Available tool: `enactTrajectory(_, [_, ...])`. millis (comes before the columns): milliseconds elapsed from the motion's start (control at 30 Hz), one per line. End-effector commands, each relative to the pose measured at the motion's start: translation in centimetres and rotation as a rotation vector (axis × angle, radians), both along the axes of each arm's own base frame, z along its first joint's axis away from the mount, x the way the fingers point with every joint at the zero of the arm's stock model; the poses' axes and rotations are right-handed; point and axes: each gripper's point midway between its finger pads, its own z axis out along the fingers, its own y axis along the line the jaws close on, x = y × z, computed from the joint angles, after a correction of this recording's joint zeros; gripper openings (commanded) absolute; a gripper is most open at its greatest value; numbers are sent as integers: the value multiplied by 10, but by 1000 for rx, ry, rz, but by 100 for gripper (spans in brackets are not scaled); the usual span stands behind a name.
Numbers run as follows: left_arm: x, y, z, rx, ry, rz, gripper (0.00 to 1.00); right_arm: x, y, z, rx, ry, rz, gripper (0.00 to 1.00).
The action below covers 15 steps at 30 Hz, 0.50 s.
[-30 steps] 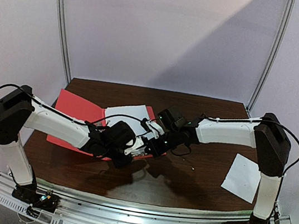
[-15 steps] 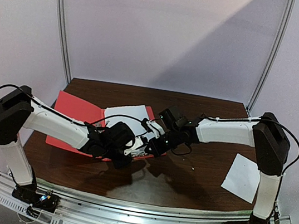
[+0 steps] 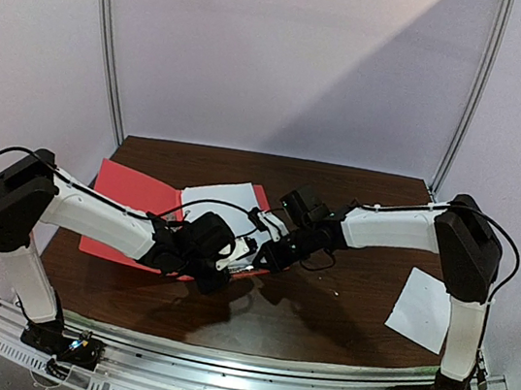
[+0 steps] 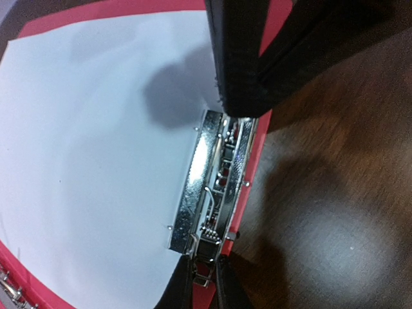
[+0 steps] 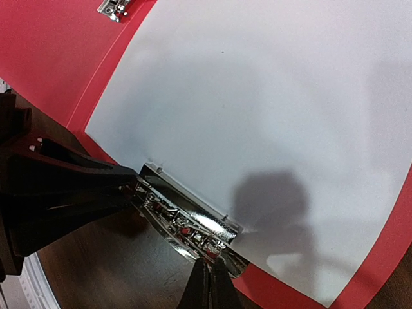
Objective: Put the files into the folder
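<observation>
We pinch the clip (image 4: 206, 187) lever with the left gripper (image 4: 206, 290); the right gripper (image 5: 207, 283) is pressed together. The clip's length runs between them along the near edge of the folder (image 5: 51, 51).

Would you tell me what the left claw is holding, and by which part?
The left claw appears to pinch the metal clip by the small lever at its near end.
</observation>
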Motion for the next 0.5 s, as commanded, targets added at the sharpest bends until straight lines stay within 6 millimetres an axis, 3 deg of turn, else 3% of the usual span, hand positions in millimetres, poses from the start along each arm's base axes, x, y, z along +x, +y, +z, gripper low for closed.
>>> enactTrajectory(0, [-50,-16,-24,-16,160,-139,0,-12,-30,-80,-187,53,-27,0])
enactTrajectory(467, [-44,-13,-25,-27,173,-111,0,-24,-41,-93,-219,87,-17,0])
